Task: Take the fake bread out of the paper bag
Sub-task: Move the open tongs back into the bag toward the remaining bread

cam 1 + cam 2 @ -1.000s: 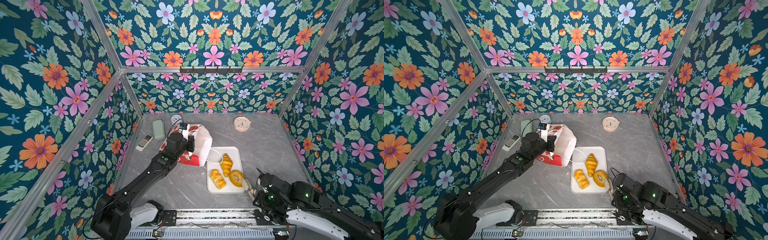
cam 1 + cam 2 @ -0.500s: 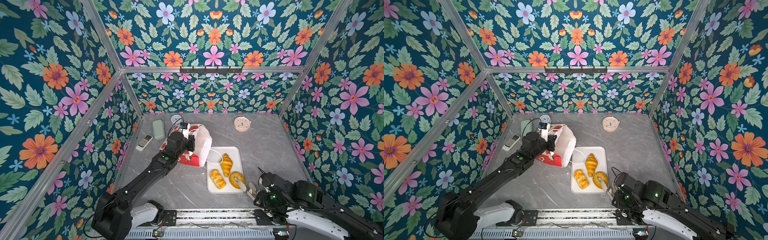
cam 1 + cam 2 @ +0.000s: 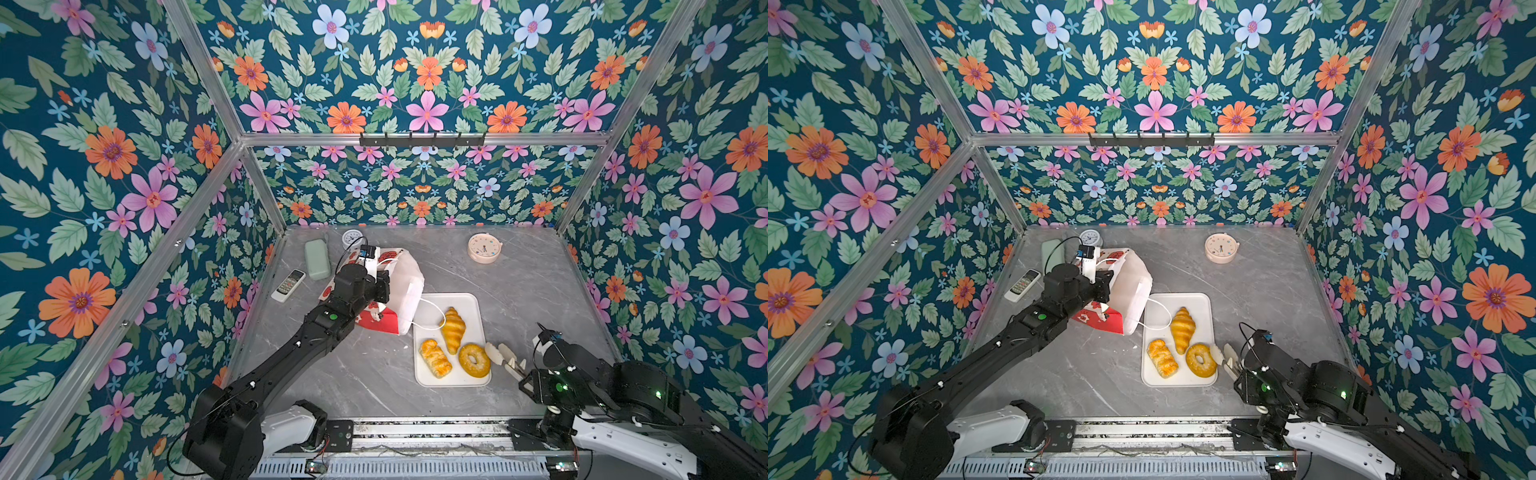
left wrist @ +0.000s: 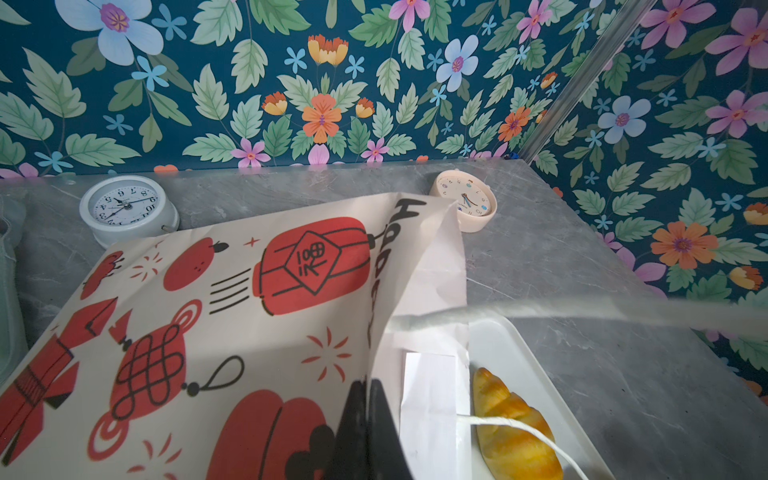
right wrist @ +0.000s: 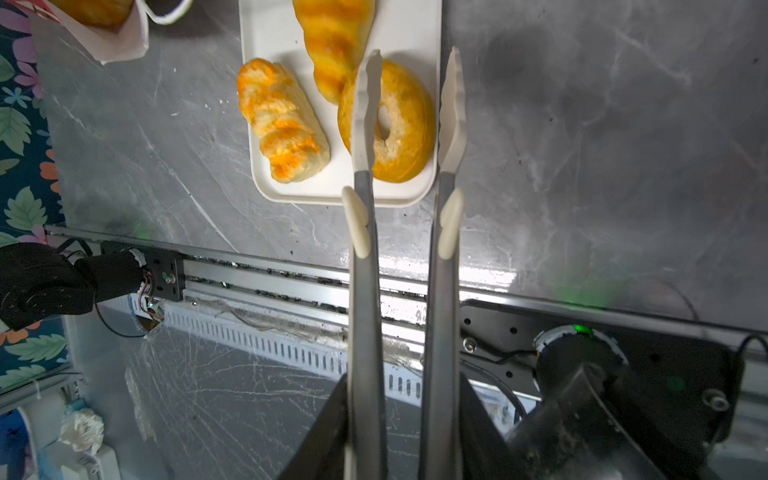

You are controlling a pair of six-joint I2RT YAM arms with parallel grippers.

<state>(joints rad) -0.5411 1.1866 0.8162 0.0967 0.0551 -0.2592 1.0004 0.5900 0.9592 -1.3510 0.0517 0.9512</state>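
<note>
The paper bag (image 3: 405, 286) (image 3: 1131, 286) leans over beside the white tray (image 3: 471, 303), mouth toward it. My left gripper (image 3: 383, 287) (image 4: 368, 399) is shut on the bag's printed wall (image 4: 249, 311). On the tray lie a croissant (image 3: 453, 328), a braided roll (image 3: 435, 358) and a ring bagel (image 3: 474, 360). My right gripper (image 3: 524, 376) (image 5: 401, 390) is shut on grey tongs (image 5: 361, 232). Their cream tips stand apart over the bagel (image 5: 405, 158) with nothing between them. Another golden piece (image 5: 93, 8) shows in the bag's mouth.
A pink clock (image 3: 484, 248) sits at the back right. A white clock (image 3: 352, 239), a green case (image 3: 317, 258) and a remote (image 3: 288, 285) lie at the back left. The metal rail (image 3: 415, 428) runs along the front edge.
The tongs' tips have spread apart and shifted slightly by the bagel, which stays on the tray. The left arm and the bag have not moved.
</note>
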